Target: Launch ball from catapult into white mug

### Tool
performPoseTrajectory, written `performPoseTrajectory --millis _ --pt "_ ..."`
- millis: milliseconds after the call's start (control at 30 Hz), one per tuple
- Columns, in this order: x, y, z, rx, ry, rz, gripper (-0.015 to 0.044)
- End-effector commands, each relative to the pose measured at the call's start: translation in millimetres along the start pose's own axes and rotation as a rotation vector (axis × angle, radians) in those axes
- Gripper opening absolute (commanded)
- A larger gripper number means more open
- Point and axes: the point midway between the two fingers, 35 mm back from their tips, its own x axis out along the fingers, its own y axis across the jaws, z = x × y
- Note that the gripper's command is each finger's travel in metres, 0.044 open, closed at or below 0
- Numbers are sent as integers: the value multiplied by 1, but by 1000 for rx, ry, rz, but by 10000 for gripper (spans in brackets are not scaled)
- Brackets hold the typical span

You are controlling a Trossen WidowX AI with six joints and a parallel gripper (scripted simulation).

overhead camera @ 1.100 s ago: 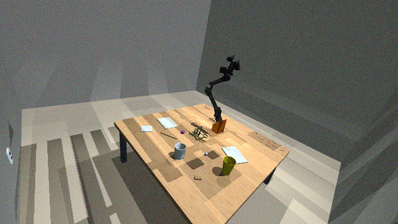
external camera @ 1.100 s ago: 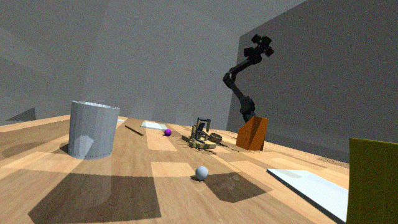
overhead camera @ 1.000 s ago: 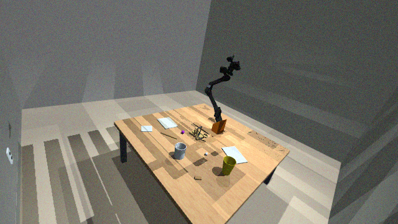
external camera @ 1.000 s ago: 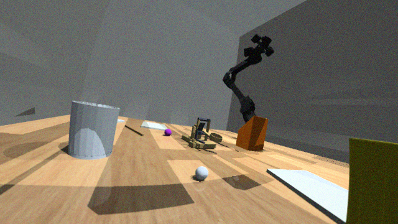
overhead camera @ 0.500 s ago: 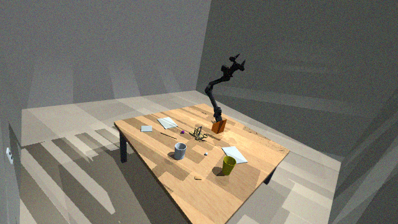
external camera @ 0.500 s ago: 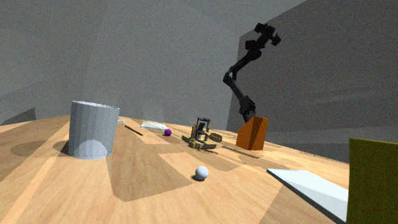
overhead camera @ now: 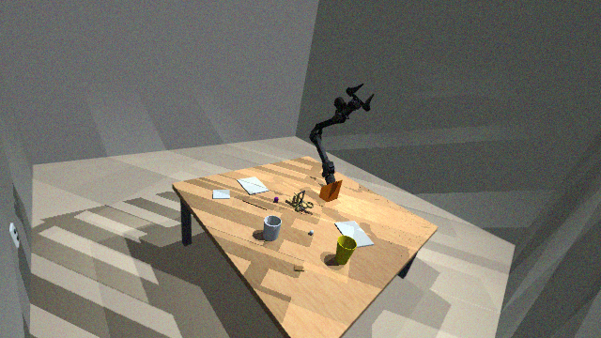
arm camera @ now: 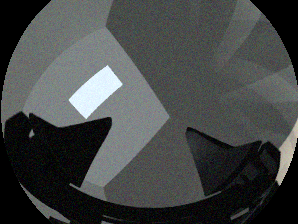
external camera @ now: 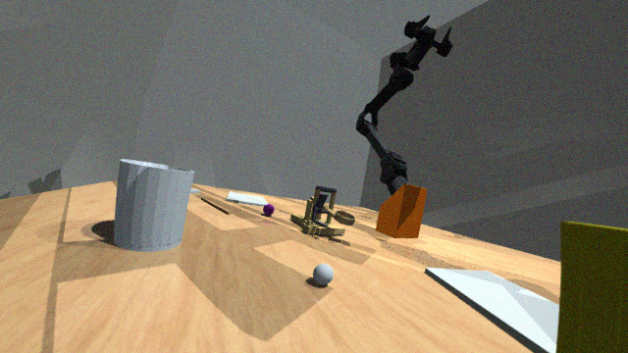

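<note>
The white mug stands upright and looks pale grey. The small catapult stands farther back, its round cup on the right in the exterior view; no ball shows in it. A pale ball lies on the table to the right of the mug. A purple ball lies to the left of the catapult. My gripper is open and empty, high above the table and far from all of these. The wrist view shows only walls and a bright patch between and beyond the fingers.
An orange block stands between the catapult and the arm's base. A yellow cup stands by a flat white pad. Two more pads, a thin stick and a small wooden piece lie on the table.
</note>
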Motion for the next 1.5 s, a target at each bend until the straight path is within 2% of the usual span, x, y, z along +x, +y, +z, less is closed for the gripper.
performPoseTrajectory --millis 0,300,667,1067,1467 --pt "-4 2 36 -26 -116 -3 440" --pt "-29 13 126 -78 -413 -18 440" --pt "-87 28 224 -136 -771 -53 440" --pt "-180 37 309 -147 -1171 -133 440" --pt "-289 39 360 -98 -1539 -224 440"
